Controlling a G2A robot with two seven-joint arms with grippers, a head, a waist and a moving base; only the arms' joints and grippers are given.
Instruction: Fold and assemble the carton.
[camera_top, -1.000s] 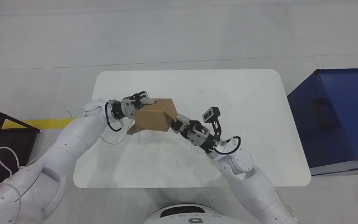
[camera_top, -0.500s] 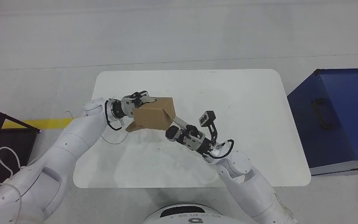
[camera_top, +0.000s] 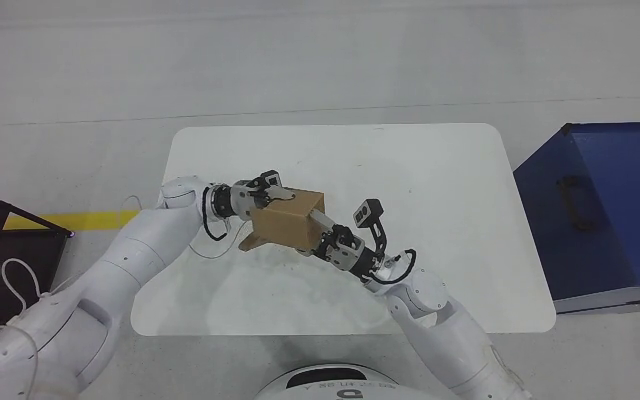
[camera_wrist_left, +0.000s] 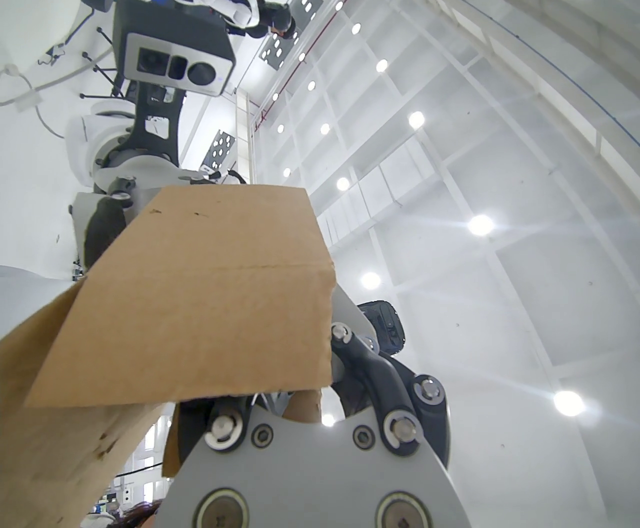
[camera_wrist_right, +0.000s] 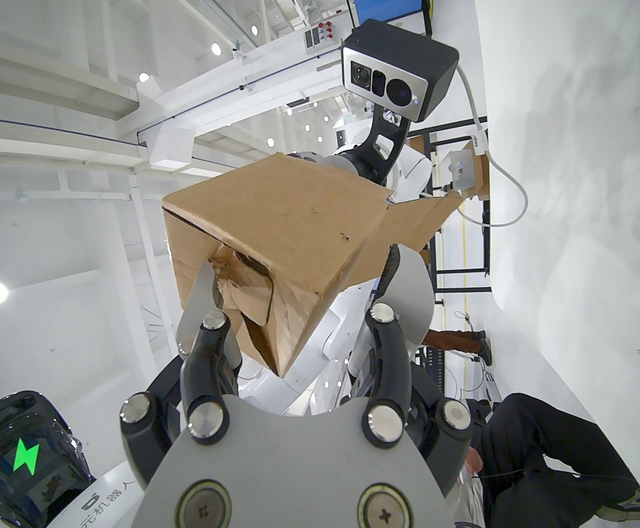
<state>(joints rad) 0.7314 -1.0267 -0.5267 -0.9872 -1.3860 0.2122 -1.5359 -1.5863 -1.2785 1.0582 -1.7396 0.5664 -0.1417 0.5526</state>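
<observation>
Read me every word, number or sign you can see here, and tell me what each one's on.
A green lightning-bolt sign: on the black unit in the right wrist view, with no words on it.
A short row of characters: on the white panel beside that unit, cut off by the frame edge, not readable whole.
The carton: no print on any face that shows.

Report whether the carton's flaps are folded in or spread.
Partly folded: the carton has crumpled flaps tucked in at the end near the right pincer, while one flap juts out at the far end.
</observation>
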